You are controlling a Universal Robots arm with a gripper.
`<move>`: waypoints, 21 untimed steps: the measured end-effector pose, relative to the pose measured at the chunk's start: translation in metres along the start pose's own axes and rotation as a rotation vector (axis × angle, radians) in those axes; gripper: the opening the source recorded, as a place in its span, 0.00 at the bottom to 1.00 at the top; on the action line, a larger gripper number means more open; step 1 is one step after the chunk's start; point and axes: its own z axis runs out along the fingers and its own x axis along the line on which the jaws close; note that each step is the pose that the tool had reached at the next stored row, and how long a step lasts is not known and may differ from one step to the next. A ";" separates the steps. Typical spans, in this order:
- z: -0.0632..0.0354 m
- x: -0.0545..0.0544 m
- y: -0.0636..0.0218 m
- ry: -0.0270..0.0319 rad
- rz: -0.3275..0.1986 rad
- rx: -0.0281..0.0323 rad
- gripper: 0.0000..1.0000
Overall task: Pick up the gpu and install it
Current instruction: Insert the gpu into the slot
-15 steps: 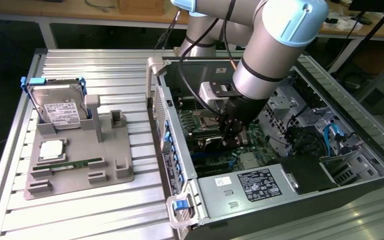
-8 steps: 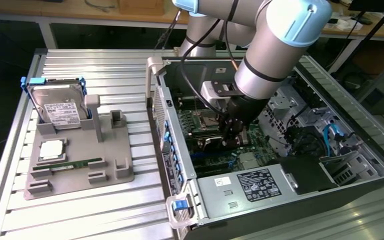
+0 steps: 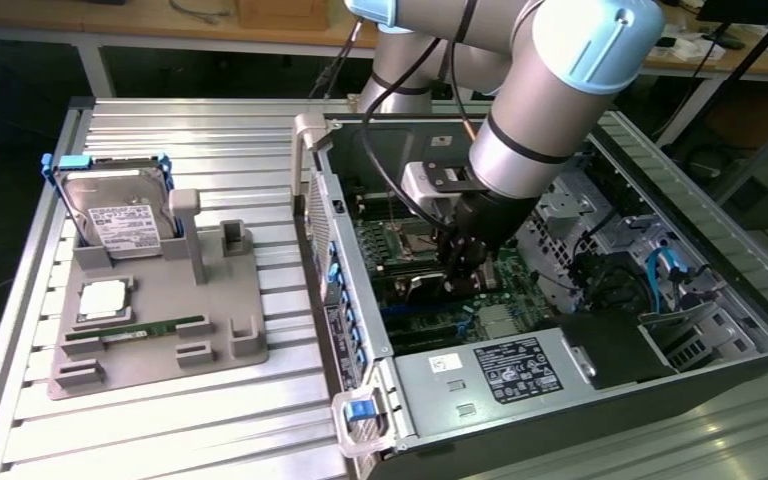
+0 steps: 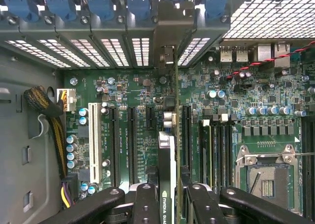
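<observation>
Wrist view: jaws clamp the gpu (image 4: 167, 157) edge-on over motherboard slots (image 4: 133, 140); exterior view: arm (image 3: 544, 120) reaches into the open case (image 3: 315, 215).

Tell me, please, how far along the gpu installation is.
Done: the gpu is picked up and inside the open case. In hand: the gripper is shut on it, holding it edge-on over the motherboard slots. Left: it is not released; whether it is seated cannot be told.

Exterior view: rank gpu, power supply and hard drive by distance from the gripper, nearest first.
1. gpu: clamped in the gripper.
2. power supply: close by, below the gripper in the exterior view.
3. hard drive: standing upright, far off on the exterior view's left.
</observation>
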 end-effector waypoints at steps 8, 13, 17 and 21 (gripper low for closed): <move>0.0003 0.000 0.0001 -0.0025 0.000 -0.0001 0.27; 0.0050 0.000 -0.0003 -0.0026 0.000 0.0000 0.27; 0.0057 0.000 -0.0003 -0.0024 0.000 -0.0001 0.27; 0.0057 0.000 -0.0003 -0.0025 0.000 -0.0001 0.27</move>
